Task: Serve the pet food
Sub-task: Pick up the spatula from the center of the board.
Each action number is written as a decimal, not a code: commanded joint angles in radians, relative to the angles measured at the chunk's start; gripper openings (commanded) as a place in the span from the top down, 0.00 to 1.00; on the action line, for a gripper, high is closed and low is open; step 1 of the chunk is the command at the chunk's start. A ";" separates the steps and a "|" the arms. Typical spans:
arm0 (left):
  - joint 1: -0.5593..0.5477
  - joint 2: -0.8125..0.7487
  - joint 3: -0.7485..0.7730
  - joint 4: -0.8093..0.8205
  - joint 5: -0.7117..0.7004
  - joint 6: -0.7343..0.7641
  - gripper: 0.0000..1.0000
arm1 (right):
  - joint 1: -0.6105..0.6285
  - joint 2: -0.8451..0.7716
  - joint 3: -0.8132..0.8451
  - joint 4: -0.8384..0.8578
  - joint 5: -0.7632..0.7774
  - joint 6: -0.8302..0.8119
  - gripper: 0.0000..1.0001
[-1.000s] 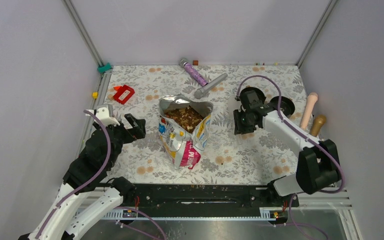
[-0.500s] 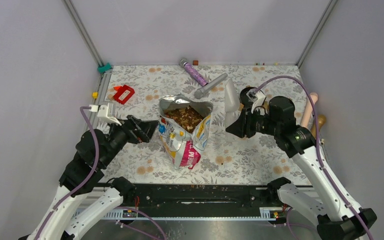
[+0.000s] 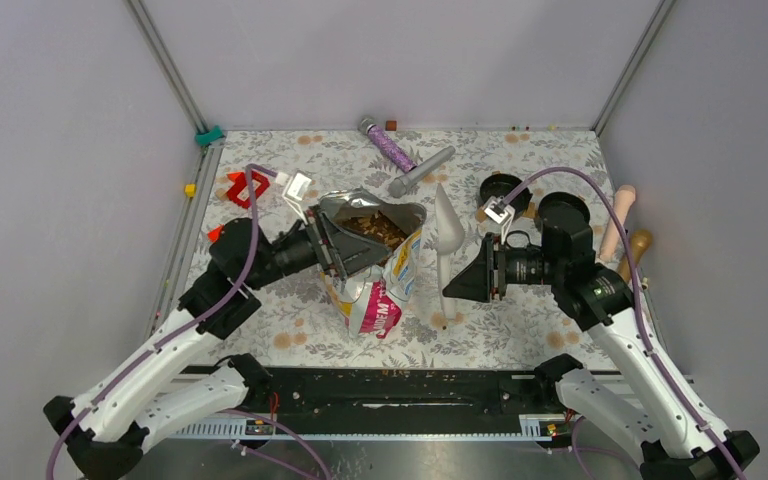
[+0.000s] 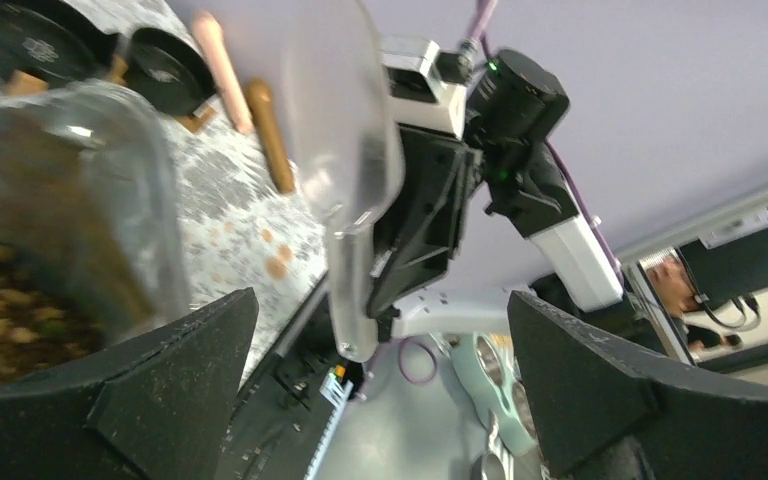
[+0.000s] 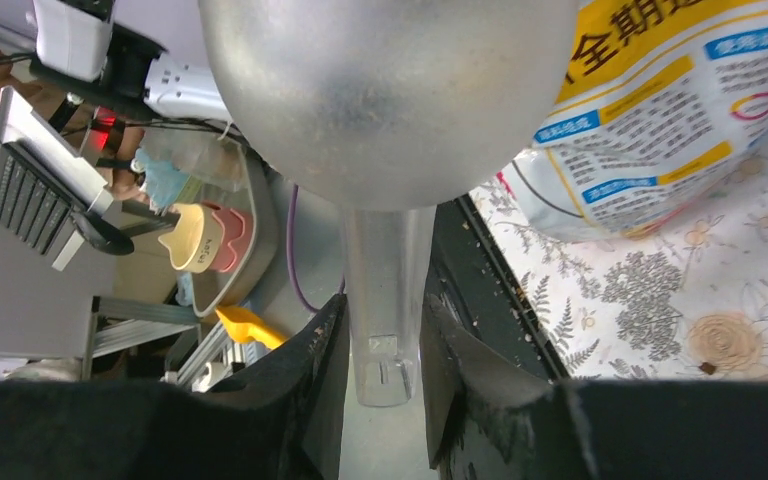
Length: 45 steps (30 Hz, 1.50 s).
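Pet food (image 3: 375, 228): brown and tan dry kibble, lying inside an open bag (image 3: 370, 300), glossy yellow, white and magenta with a silver lining, which stands near the middle of the floral tablecloth (image 3: 520, 300). Left gripper (image 3: 338, 243): released, jaws spread wide, held above the bag's mouth; whether a finger touches the rim cannot be told. Right gripper (image 5: 385, 310): clenched on the handle of a scoop (image 3: 447, 230) of translucent plastic, held about level with the bowl toward the far edge and the handle toward the near edge, just to the right of the bag and apart from the kibble. Two round black bowls (image 3: 501, 188) (image 3: 563, 210): side by side on the cloth behind the right arm, well apart from the bag. Purple glitter tube (image 3: 388, 145) and grey cylinder (image 3: 422, 171): lying at the far edge, just beside each other. Red item (image 3: 245, 187): far left, partly hidden by the left arm's cable. Two pale and tan rod-shaped pieces (image 3: 618, 220): at the right edge, near the bowls.
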<state>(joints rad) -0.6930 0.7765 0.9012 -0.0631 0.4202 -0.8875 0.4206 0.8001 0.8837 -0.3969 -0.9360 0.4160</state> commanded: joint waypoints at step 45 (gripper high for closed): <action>-0.517 0.250 0.417 -0.510 -1.107 -0.457 1.00 | 0.193 -0.375 -0.331 0.658 0.394 0.141 0.01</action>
<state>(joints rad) -1.2053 1.0550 1.2087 -0.3904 -0.4797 -1.0874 0.6098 0.4465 0.5747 0.0532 -0.6441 0.5575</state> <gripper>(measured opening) 0.040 0.993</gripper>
